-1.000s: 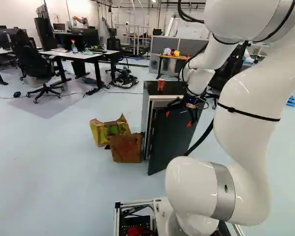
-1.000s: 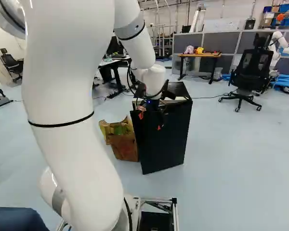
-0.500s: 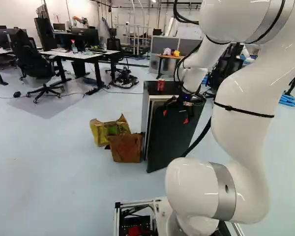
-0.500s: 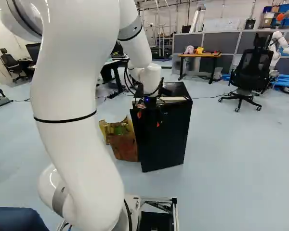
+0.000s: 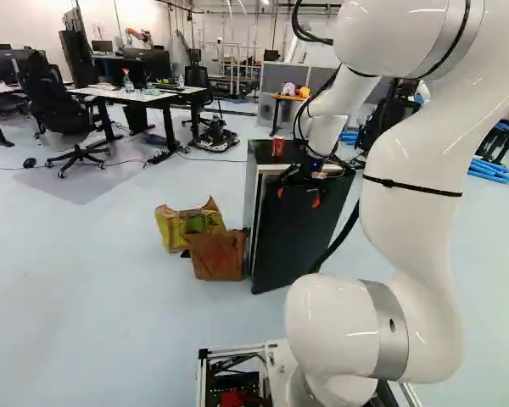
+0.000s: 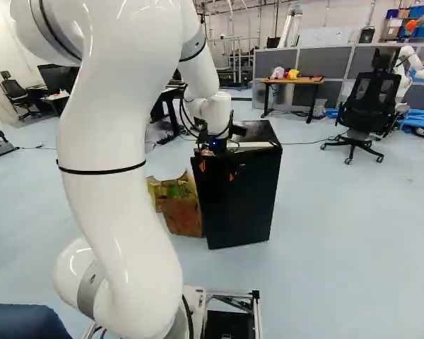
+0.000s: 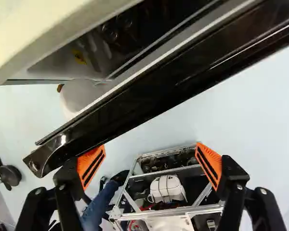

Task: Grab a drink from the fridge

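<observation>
A red can stands on top of the black-topped fridge, just beside the arm's wrist in the left base view. The fridge door is ajar; the wrist view looks down into the gap, its contents too dim to name. The gripper hangs at the door's upper part, its 2 jaws wide apart, the door's top edge running just ahead of them; I cannot tell whether 1 touches it. Beside the fridge, 2 bags, 1 yellow-green and 1 brown, sit on the floor. Farther back stands a wooden-topped table.
</observation>
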Controlling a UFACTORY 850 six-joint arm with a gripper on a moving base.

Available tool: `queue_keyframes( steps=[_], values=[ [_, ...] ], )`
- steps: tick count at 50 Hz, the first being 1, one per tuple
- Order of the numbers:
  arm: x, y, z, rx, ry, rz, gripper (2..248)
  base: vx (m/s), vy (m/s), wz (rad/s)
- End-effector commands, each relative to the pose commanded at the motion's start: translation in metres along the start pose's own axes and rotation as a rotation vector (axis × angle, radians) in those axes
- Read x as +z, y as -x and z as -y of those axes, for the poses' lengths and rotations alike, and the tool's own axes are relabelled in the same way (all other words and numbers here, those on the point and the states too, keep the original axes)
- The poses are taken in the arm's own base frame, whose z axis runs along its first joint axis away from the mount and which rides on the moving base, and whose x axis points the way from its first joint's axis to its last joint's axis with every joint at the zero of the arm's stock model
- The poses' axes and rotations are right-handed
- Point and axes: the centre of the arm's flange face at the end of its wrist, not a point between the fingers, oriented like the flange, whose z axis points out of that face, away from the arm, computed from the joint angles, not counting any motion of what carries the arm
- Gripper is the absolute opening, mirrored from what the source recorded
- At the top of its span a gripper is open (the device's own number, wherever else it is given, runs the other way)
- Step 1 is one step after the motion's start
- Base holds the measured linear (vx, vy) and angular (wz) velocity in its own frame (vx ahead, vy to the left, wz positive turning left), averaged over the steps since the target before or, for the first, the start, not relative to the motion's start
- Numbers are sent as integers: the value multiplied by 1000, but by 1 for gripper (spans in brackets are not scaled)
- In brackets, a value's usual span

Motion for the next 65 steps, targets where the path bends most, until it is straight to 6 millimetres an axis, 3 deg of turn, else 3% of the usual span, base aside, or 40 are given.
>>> queue_keyframes(
  steps=[43, 65],
  values=[
    [6, -32, 28, -150, 56, -72, 247, 0, 0, 0],
    [6, -37, 28, -198, 85, -114, 247, 0, 0, 0]
  ],
)
